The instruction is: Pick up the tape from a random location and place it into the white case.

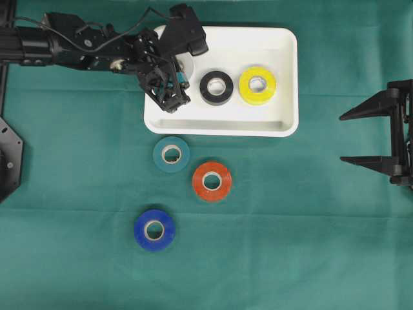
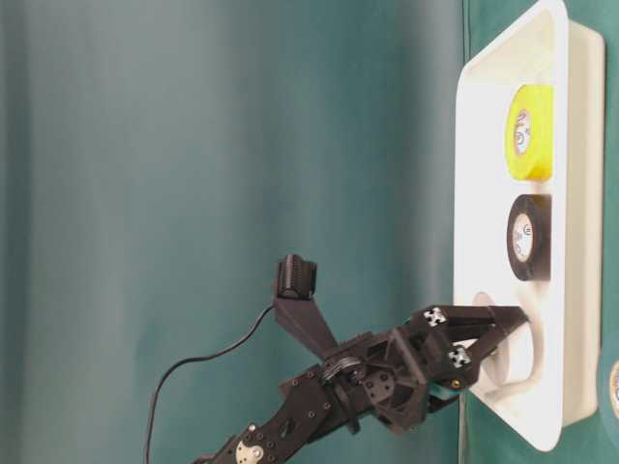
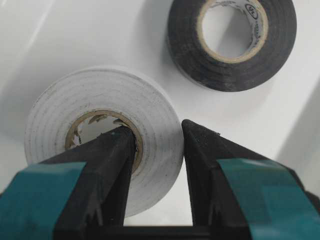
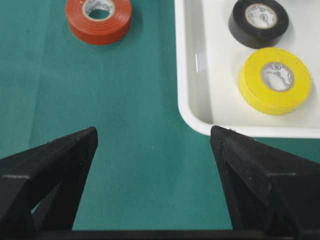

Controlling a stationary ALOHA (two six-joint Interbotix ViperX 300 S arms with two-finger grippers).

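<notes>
Left wrist view: the left gripper (image 3: 157,137) has its jaws clenched on the wall of a white roll of tape (image 3: 102,135), one jaw inside the cardboard core, the other outside; the roll is over the floor of the large white rectangular plastic case (image 1: 287,77), beside a black roll of tape (image 1: 216,87) and a yellow roll of tape (image 1: 257,84); the right gripper (image 1: 361,137) hangs released, jaws wide, above the green-covered desk (image 1: 290,245); teal (image 1: 171,154), orange (image 1: 211,181) and blue (image 1: 155,229) rolls lie outside the case.
</notes>
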